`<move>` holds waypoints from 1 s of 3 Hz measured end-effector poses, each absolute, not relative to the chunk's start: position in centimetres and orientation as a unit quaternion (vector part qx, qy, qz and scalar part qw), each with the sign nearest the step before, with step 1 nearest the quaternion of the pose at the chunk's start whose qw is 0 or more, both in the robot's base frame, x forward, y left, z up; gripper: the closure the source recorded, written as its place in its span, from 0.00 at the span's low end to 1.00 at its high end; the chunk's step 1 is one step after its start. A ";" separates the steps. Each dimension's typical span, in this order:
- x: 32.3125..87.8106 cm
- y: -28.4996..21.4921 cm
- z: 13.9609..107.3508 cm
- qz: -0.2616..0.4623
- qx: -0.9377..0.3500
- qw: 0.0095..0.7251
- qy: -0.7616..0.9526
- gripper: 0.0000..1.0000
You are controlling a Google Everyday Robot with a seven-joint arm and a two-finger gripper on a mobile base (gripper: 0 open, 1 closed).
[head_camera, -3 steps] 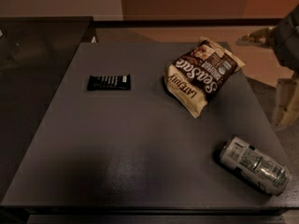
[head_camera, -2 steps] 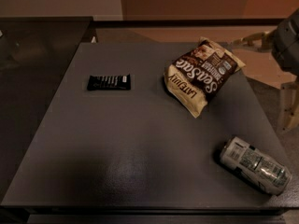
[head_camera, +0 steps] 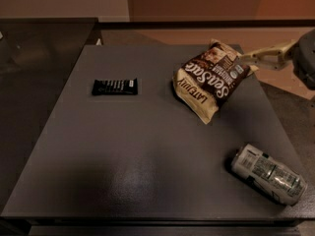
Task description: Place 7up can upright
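Observation:
The 7up can [head_camera: 268,175] lies on its side near the front right corner of the dark grey table [head_camera: 147,156], its silver top pointing to the front right. My gripper [head_camera: 268,57] reaches in from the right edge of the camera view, at the table's far right side, just right of the snack bag. It is well away from the can, higher in the view, and holds nothing that I can see. Most of the gripper is cut off by the view's edge.
A brown-and-cream snack bag [head_camera: 211,80] lies at the table's back right, close to the gripper. A flat black wrapped bar [head_camera: 114,86] lies at the back left. A darker counter [head_camera: 39,48] adjoins the table on the left.
The gripper has turned and now reaches slightly farther left, toward the snack bag. The pale part of it that showed lower at the right edge is now out of view. The can, bag and bar have not moved.

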State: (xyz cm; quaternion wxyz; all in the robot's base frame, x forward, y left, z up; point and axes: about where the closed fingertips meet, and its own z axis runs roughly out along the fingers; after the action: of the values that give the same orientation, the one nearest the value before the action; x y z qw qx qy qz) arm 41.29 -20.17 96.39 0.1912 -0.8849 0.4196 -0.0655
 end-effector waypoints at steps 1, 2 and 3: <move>40.6 -21.2 95.2 -0.087 -0.911 0.183 0.359 0.00; 40.5 -21.1 95.3 -0.098 -0.926 0.179 0.316 0.00; 40.5 -21.1 95.3 -0.098 -0.926 0.179 0.316 0.00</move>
State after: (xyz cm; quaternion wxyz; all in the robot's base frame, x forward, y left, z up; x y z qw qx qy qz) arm 40.52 -21.12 95.34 0.1791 -0.9265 0.3162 -0.0976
